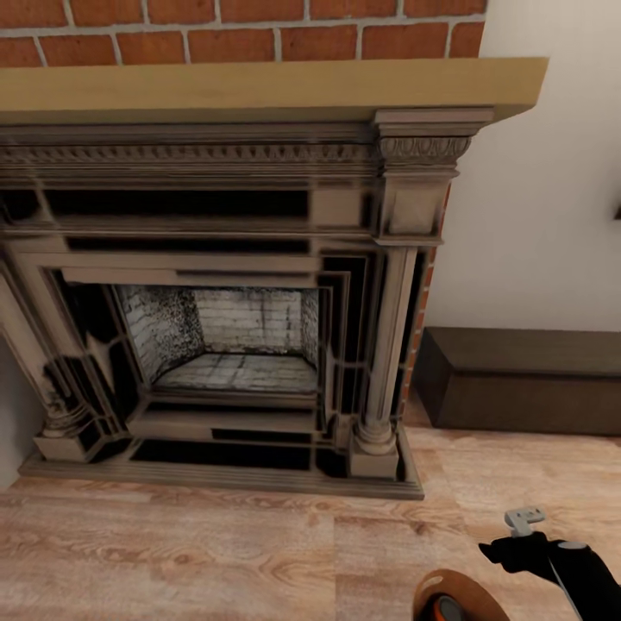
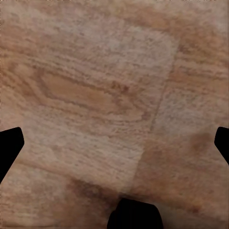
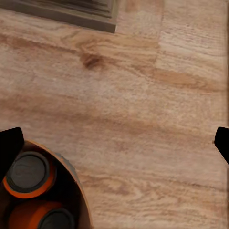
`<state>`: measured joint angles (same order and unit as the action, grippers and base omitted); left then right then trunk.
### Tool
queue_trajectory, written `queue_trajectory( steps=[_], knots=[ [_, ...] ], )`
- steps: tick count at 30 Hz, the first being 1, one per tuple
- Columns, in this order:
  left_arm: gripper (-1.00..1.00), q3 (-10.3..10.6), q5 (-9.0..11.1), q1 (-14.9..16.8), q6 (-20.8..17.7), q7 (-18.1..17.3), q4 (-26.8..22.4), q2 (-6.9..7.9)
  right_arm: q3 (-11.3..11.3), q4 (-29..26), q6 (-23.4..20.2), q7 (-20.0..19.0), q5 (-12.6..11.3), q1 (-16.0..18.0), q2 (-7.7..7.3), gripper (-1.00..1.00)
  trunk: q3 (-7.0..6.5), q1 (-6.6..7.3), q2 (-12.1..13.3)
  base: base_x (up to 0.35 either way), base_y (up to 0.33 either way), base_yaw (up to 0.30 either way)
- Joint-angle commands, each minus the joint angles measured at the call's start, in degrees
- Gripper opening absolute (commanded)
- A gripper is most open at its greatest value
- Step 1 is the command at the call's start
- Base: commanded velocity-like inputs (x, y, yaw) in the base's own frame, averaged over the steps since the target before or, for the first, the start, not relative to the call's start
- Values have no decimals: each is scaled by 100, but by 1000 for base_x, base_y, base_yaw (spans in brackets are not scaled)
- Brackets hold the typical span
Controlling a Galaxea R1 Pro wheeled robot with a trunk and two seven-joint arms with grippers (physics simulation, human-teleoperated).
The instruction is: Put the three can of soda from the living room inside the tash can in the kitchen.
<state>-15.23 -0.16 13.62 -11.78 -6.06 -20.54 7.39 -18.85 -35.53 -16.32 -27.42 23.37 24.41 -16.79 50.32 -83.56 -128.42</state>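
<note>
Orange soda cans half cropped inside bin, fireplace ahead.

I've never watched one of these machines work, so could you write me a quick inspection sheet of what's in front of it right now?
Surface: light wood floor, bare where it shows.
Job's things: two orange cans with grey tops lie inside a bin, seen from the right wrist; the bin's brown inside also shows at the head view's lower edge.
Clutter: nothing seen.
Hands: left hand open over the floor; right hand open, holding nothing.
Cables: nothing seen.
Surroundings: ornate dark fireplace, tan mantel, red brick, dark low bench, pale wall.
</note>
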Motion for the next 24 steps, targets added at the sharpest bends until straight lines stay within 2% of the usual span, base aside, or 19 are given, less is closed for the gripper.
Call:
queue_trajectory(
  steps=[1,7,8,10,14,17,19,24],
  knots=[
    [100,0,0,0,62,2,47,0,-16,-26,72,5,-2,-66,2,100,-19,23,42,0,0,0],
    [100,2,-1,0,277,38,200,0,-65,-311,444,31,-7,-537,28,100,-126,154,282,0,0,0],
    [100,2,-1,0,395,48,260,0,-89,-410,728,76,-8,-714,89,100,-144,176,322,0,0,0],
    [100,2,-1,0,492,79,345,0,-140,-485,894,192,-8,-829,146,100,-180,220,403,0,0,0],
    [100,2,-1,0,611,149,474,0,-222,-651,1048,461,-8,-1045,248,100,-252,308,563,0,0,0],
    [100,2,-1,0,720,208,573,0,-283,-1012,1157,756,-11,-1428,373,100,-306,374,683,0,0,0],
    [100,2,-1,0,746,222,597,0,-298,-1165,1185,824,-14,-1573,415,100,-342,418,763,0,0,0],
    [100,3,-1,0,766,233,620,0,-315,-1289,1210,864,-16,-1688,466,100,-432,528,964,0,0,0]
  ],
)
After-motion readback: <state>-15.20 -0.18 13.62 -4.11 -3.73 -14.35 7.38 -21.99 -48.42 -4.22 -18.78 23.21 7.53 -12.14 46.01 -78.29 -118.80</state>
